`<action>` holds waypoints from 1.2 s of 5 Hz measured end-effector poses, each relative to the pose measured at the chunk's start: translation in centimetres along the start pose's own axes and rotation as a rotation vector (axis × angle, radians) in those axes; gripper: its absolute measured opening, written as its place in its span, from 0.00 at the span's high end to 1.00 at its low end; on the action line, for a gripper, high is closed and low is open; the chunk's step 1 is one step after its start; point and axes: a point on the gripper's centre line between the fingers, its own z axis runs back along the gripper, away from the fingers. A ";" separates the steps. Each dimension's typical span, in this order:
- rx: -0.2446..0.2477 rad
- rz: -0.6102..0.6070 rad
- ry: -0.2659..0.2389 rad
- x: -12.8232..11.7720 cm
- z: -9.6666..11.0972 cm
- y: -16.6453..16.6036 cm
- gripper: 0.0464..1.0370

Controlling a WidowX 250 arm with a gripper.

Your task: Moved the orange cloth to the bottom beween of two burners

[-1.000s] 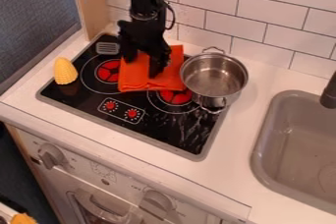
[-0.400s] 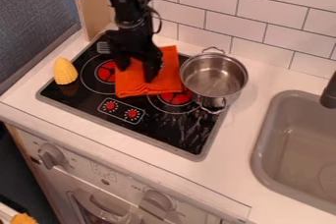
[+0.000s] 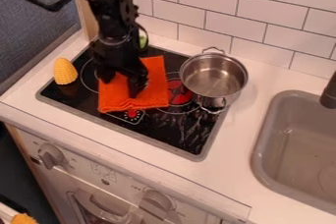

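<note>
Over the left half of the black stove, the gripper [image 3: 120, 85] hangs down with its two fingers spread apart, resting on the orange cloth [image 3: 152, 85]. Folded and lying flat, the cloth reaches from the rear of the stove top to the control knobs and covers the left one. Its right edge borders the right burner [image 3: 179, 93], whose red centre shows. The left burner is mostly hidden by the gripper and the cloth; part of its ring shows on the left.
A steel pot [image 3: 214, 78] stands at the stove's right rear, over part of the right burner's ring. Yellow corn [image 3: 65, 71] is at the left edge. Something green [image 3: 142, 40] sits behind the arm. The sink [image 3: 295, 142] lies at right, the tiled wall behind.
Gripper and cloth have moved together toward the front left, the cloth now over the left knob. More of the right burner is uncovered, and the green thing has come into sight.
</note>
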 end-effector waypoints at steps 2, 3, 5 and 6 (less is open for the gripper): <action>0.003 0.047 0.003 -4.4 0.4 0.3 0.04; 0.003 0.058 0.020 -6.2 0.5 0.2 0.04; -0.002 0.032 0.039 -6.7 0.8 0.3 0.04; -0.005 0.038 0.008 -5.8 1.9 0.7 0.04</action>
